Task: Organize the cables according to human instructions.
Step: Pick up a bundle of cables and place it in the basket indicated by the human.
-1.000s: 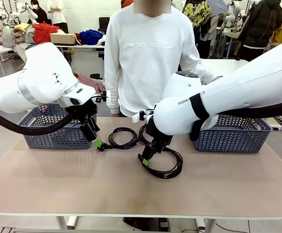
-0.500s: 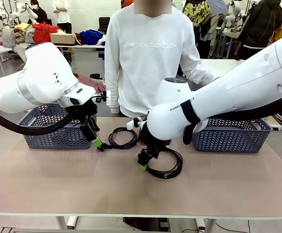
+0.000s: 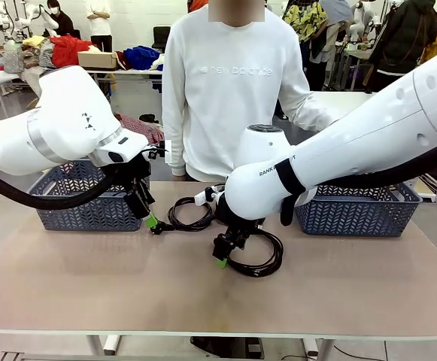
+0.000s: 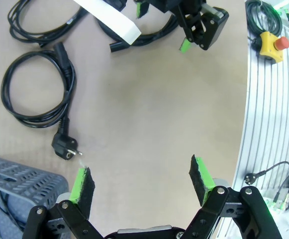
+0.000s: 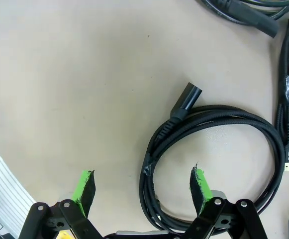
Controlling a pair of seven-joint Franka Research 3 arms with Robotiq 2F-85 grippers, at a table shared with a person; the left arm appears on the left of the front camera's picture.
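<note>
Several coiled black cables lie mid-table in front of a person in a white sweater. My left gripper (image 3: 150, 219) hangs open well above the table, beside the plug (image 3: 158, 228) of one coil (image 3: 192, 226). In the left wrist view that coil (image 4: 70, 84) lies up and to the left of my open left gripper (image 4: 142, 181), with its plug (image 4: 64, 148) close to the left fingertip. My right gripper (image 3: 221, 256) hovers open at the near edge of a thicker coil (image 3: 259, 271). In the right wrist view this coil (image 5: 224, 113) runs under my open right gripper (image 5: 142, 186), its right fingertip (image 5: 199, 181) over its open middle.
A grey-blue basket (image 3: 90, 203) stands at the left behind my left arm, and another basket (image 3: 361, 210) stands at the right. Further cables (image 5: 288, 114) lie between the coils and the person. The near half of the table (image 3: 203, 308) is bare.
My right arm has swung to the left, and its gripper has shifted a little left at the near edge of the thicker coil. My left arm has stayed still.
</note>
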